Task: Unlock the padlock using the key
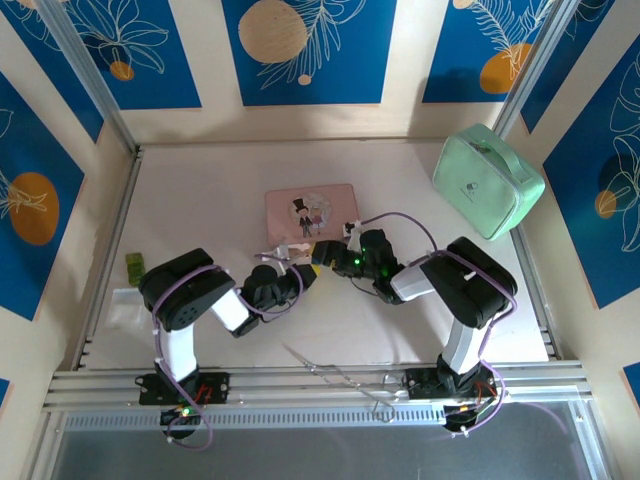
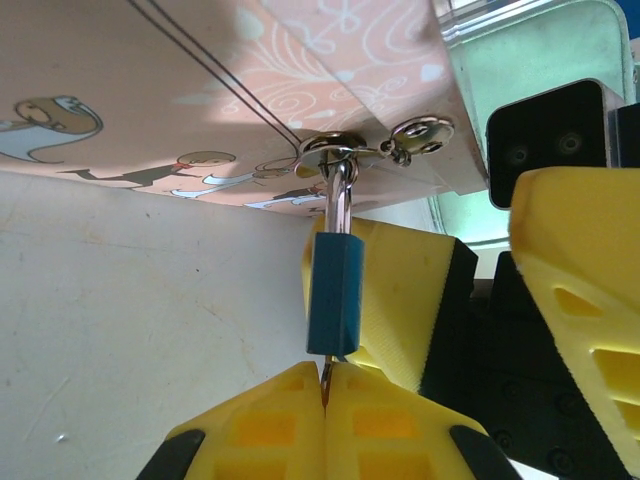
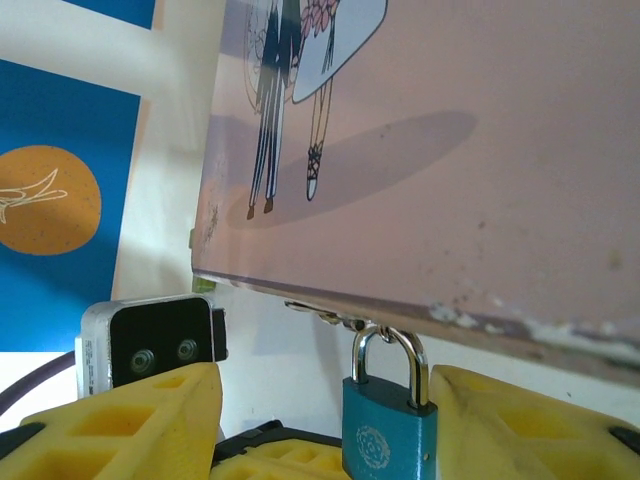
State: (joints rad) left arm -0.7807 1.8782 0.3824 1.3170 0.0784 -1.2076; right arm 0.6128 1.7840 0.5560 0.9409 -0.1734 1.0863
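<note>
Padlock: blue body (image 2: 335, 290) hanging by its shackle from the hasp (image 2: 335, 150) on the edge of the pink box (image 2: 150, 80), over the bench (image 2: 130, 330).
Left fingers: (image 2: 270, 420) pinched together on the key (image 2: 326, 368), whose thin blade meets the padlock's base. I cannot tell how deep it sits.
Right fingers: (image 3: 140, 420) half spread, one on each side of the padlock. One pad is against it or just beside it and the other stands off, so the padlock looks flanked rather than clamped.
Risk, swing: the padlock hangs loose on the hasp. Turning the key would likely twist the whole body instead of the cylinder unless the right fingers close first.
Risk, slip: only a sliver of key is gripped, so torque could roll it between the pads or pull it out.
Risk, box: a sideways push could drag the box across the bench.
</note>
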